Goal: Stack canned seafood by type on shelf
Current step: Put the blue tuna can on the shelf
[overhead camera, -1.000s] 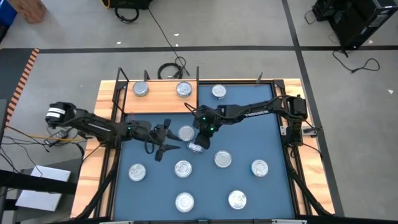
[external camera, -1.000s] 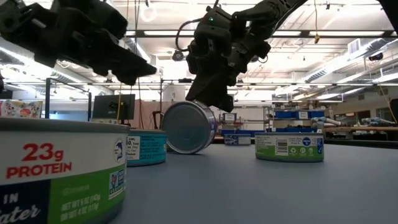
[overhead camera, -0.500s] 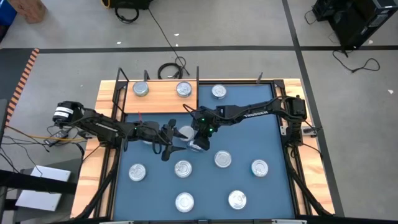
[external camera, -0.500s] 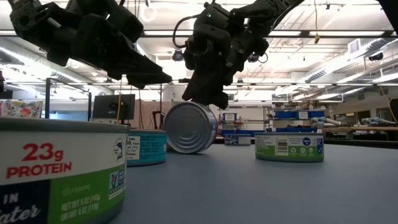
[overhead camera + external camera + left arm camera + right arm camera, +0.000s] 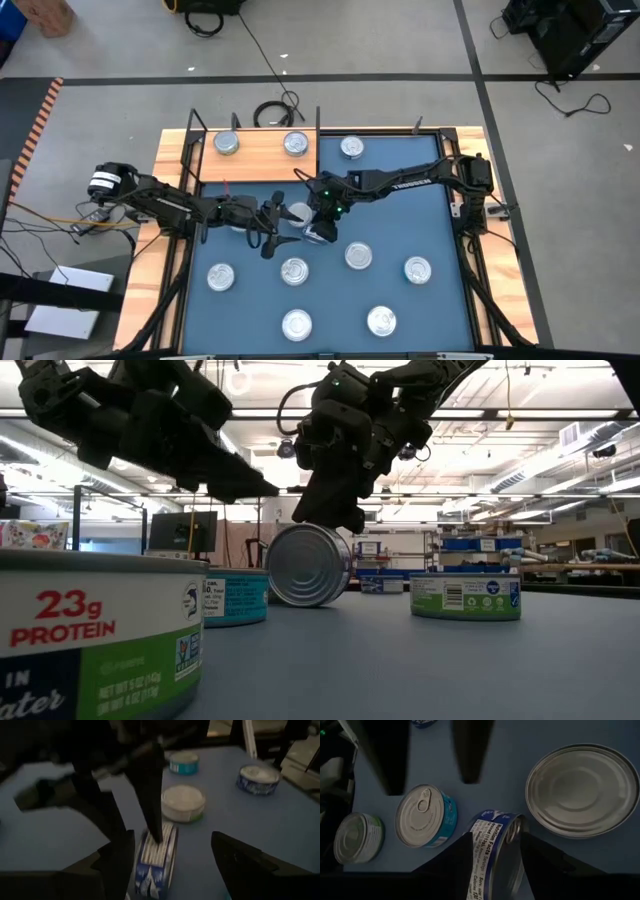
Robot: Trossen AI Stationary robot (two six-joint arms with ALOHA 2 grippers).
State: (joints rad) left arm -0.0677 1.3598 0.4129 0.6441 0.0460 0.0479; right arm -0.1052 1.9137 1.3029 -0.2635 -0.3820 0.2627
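Note:
One tin of canned seafood (image 5: 316, 237) with a blue label stands on its edge on the blue mat, with my right gripper (image 5: 319, 230) shut on it from above. My left gripper (image 5: 277, 227) hovers open just left of it. In the left wrist view the tin (image 5: 156, 860) lies ahead, between the left fingers' lines, untouched by them. The shelf (image 5: 258, 158), a wooden board at the far left, carries two tins (image 5: 228, 143) (image 5: 295, 144) lying flat. My right gripper has the upended tin between its two fingers, one on each flat face, the lid's rim (image 5: 514, 832) beside one finger. The fingers slant down from above and the table's right. The tin's rounded wall (image 5: 300, 600) rests on the mat.
Several more tins lie flat on the mat: one (image 5: 296, 212) just beyond the left gripper, others (image 5: 294, 270) (image 5: 358, 256) (image 5: 417, 269) nearer, one (image 5: 351, 147) at the far edge. Black uprights (image 5: 318, 125) stand at the shelf's corners.
My left gripper has moved toward the table's right, closer to the upended tin. My right gripper has stayed in place and rolled a little, and the tin has turned slightly with it while staying on its edge on the mat.

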